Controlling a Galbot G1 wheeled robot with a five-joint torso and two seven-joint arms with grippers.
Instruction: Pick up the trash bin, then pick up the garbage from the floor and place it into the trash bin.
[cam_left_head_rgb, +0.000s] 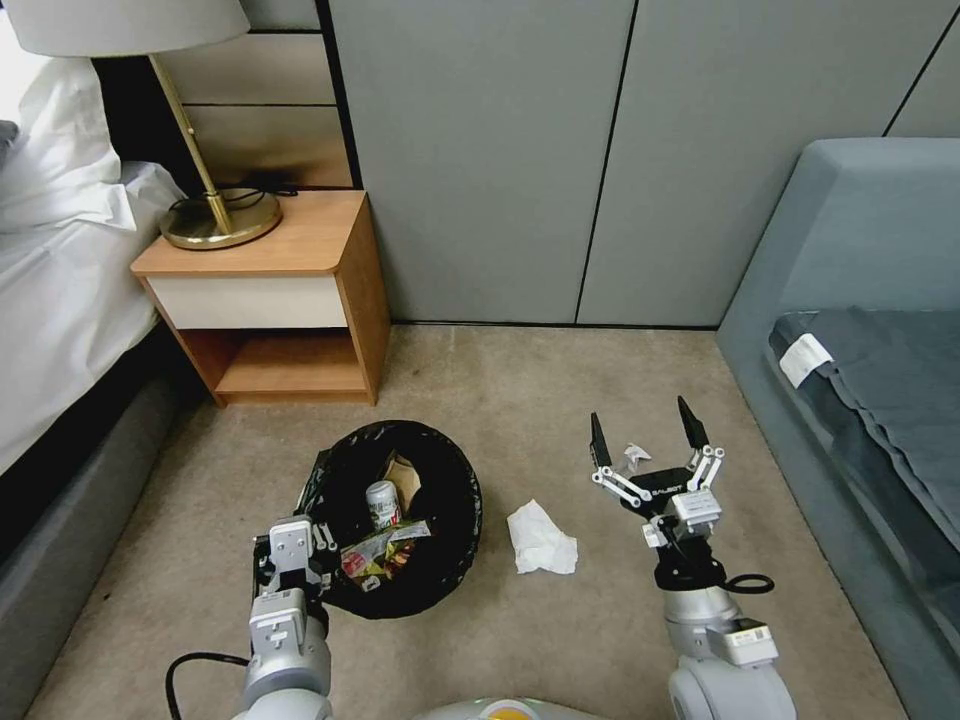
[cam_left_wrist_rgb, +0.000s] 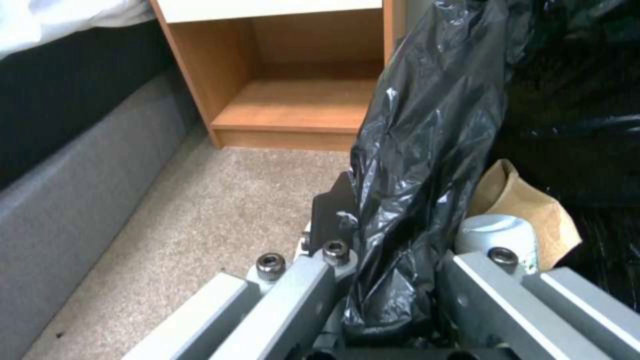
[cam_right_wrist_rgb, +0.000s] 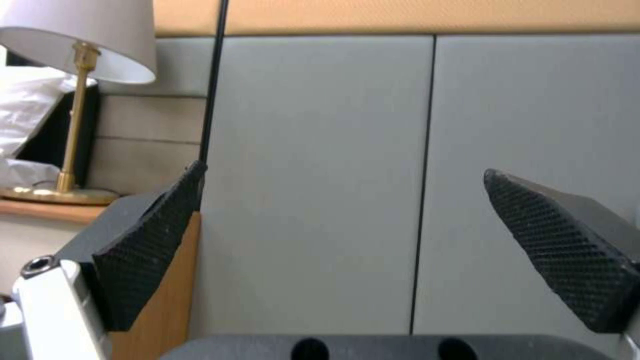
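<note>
The trash bin, lined with a black bag, is at the left of the carpet. Inside lie a brown paper bag, a small white drink can and coloured wrappers. My left gripper is shut on the bin's left rim, with the bag pinched between its fingers. A crumpled white tissue lies on the carpet just right of the bin. My right gripper hovers open farther right. A small pale scrap lies on the carpet below, seen between its fingers.
A wooden nightstand with a brass lamp stands behind the bin, and a bed is at the left. A grey sofa fills the right side. Grey wall panels close the back.
</note>
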